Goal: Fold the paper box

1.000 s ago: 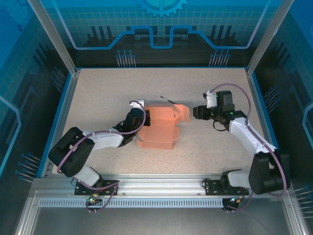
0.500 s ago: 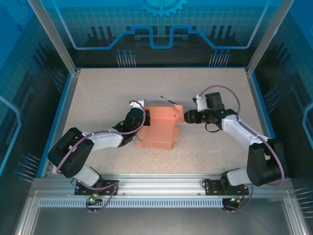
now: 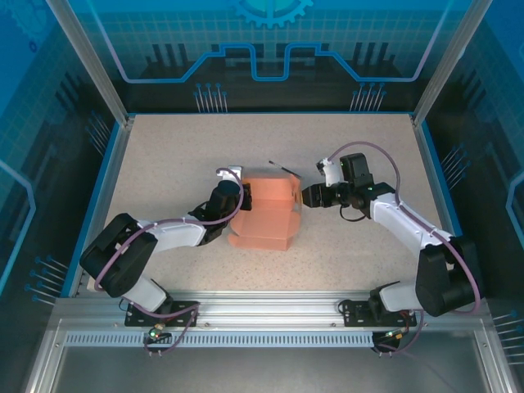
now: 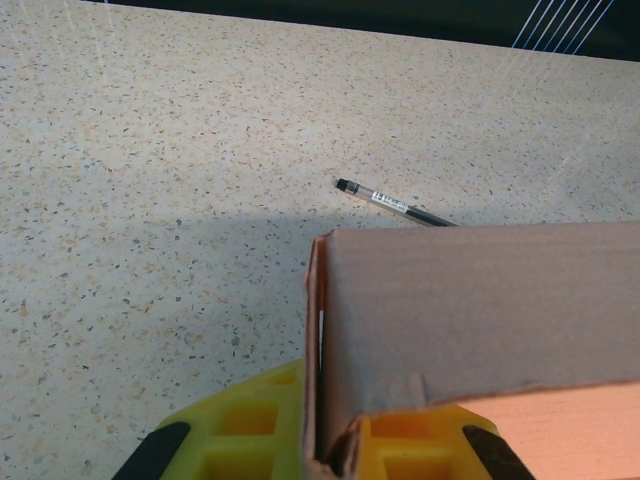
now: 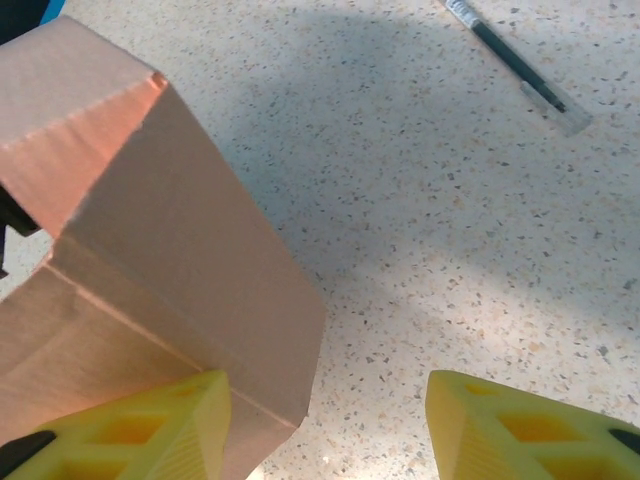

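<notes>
The left gripper [image 3: 239,199] reaches in from the near left, jaws together, clamped on the left wall of the box [image 3: 266,214]. In its wrist view that thin wall's edge runs down between the yellow fingers [image 4: 235,445]. The box lies at the middle of the table [image 3: 164,164], partly folded. Its lower part faces the near edge and its walls stand raised on the far side.

The right gripper [image 3: 306,195] comes in from the right to the box's far right corner, jaws apart. In its wrist view the corner of a raised wall sits between the fingers. It is close against one finger [image 5: 130,425], though I cannot tell whether they touch. The other finger [image 5: 520,425] is over bare table.

Just beyond the box's far edge a pen [image 3: 282,168] lies flat on the table, apart from both grippers.
</notes>
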